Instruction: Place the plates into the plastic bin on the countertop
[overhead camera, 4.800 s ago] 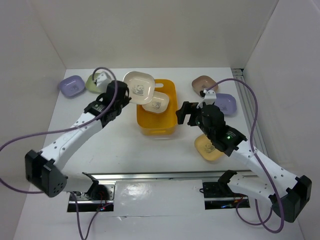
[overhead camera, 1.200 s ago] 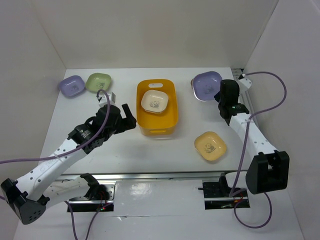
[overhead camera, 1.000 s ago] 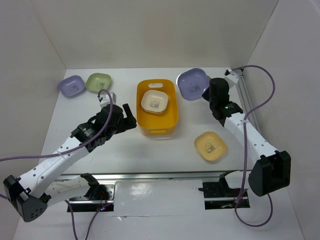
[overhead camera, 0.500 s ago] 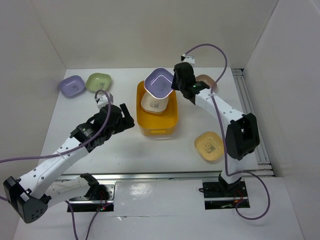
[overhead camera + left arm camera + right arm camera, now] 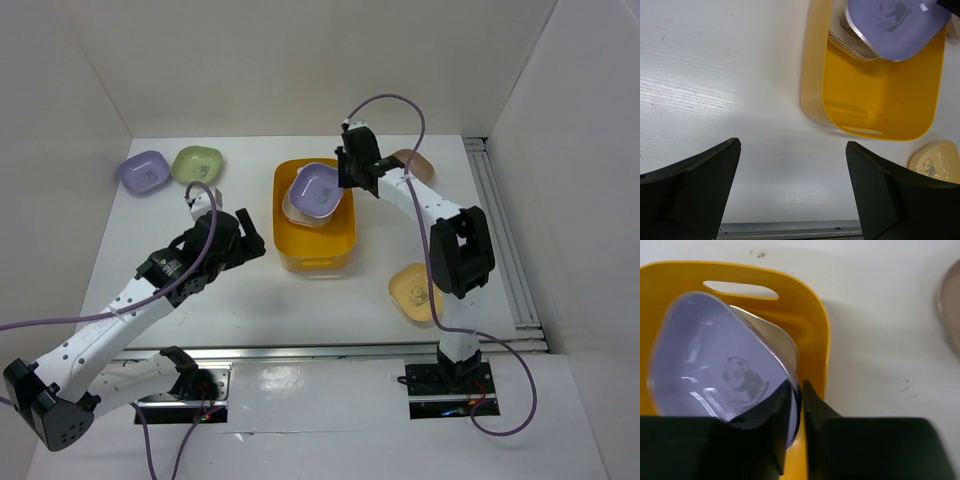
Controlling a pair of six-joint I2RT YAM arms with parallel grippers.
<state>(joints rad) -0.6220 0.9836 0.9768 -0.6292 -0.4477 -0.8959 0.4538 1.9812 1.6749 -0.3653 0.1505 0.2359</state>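
I've swung the lilac plate (image 5: 318, 188) from far right into the yellow plastic bin (image 5: 315, 252), right gripper (image 5: 795, 390) pinching its rim. Left gripper (image 5: 791, 150) wide open, empty. Release next.

Alu rail (image 5: 330, 351), wht walls (image 5: 300, 70).

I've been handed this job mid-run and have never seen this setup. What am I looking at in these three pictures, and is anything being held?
Two robot arms are bolted at the near edge of a white countertop. The wide picture looks down from above and behind them. The other two come from a camera on each wrist. The right gripper pinches the rim of a lilac plate, tilted over a cream plate inside the yellow bin. The left gripper is open and empty beside the bin. Out on the countertop lie a second lilac plate, a green plate, a brown plate and a pale yellow plate.
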